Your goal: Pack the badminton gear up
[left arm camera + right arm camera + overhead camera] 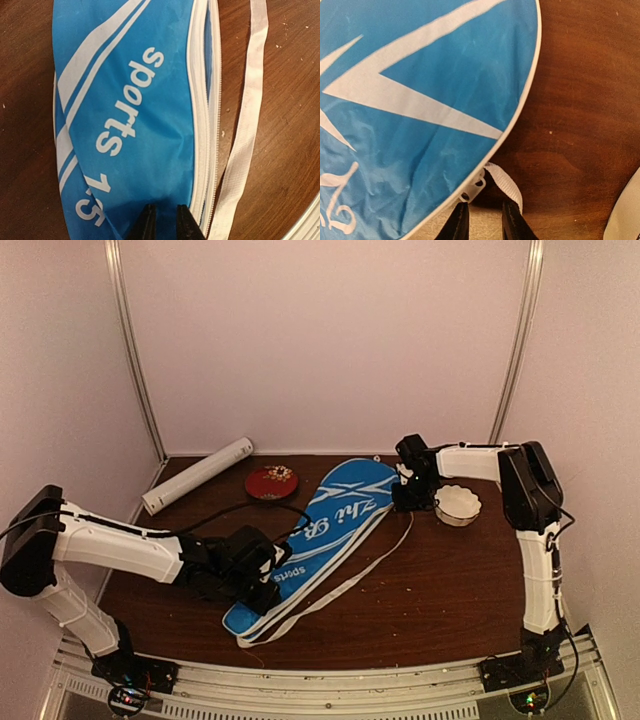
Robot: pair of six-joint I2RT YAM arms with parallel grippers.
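The blue racket bag with white lettering lies diagonally across the table, wide end to the back. My left gripper is down on its narrow end, and in the left wrist view the gripper has its jaws nearly together, pinching blue bag fabric beside the white zip. My right gripper is at the right rim of the wide end. In the right wrist view it stands narrowly open with nothing between the jaws. The white zipper pull touches one fingertip and the strap end touches the other. The long white tube lies at the back left.
A small red round dish sits just behind the bag's middle. A white scalloped bowl stands right of my right gripper, its rim showing in the right wrist view. The bag's white strap trails along the wood towards the front.
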